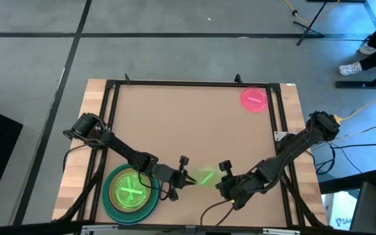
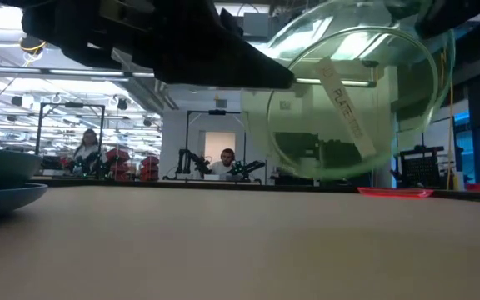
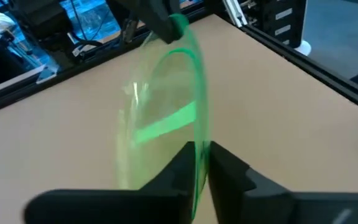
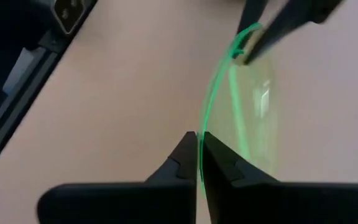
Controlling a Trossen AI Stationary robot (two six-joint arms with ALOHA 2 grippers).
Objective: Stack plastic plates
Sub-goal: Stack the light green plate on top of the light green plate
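Observation:
A small translucent neon-green plate point(image 1: 204, 176) with a paper label hangs on edge above the table's near middle, clear of the tabletop in the low view point(image 2: 348, 92). My left gripper point(image 3: 201, 167) is shut on its rim from the left, and my right gripper point(image 4: 198, 160) is shut on the opposite rim. At the near left, a large blue plate point(image 1: 150, 207) lies flat on the table with a green plate point(image 1: 113, 189) and neon-green small plates point(image 1: 132, 190) inside it. A small hot-pink plate point(image 1: 254, 99) lies flat at the far right. My left gripper pinches the plate's rim point(image 3: 199, 138) between its two fingers, on the side toward the table's left. The fingers come in nearly level, slanting slightly down. The plate stands on edge, lifted clear of the table. My right gripper pinches the opposite rim point(image 4: 201, 127) between its two fingers, on the side toward the table's right. Its fingers slant down from the near right. The plate stands on edge between the two grippers, clear of the table.
A black frame point(image 1: 194, 83) borders the brown work surface. Bare tabletop point(image 1: 188, 124) spreads across the middle and far left. Beyond the table the low view shows a room with people at benches.

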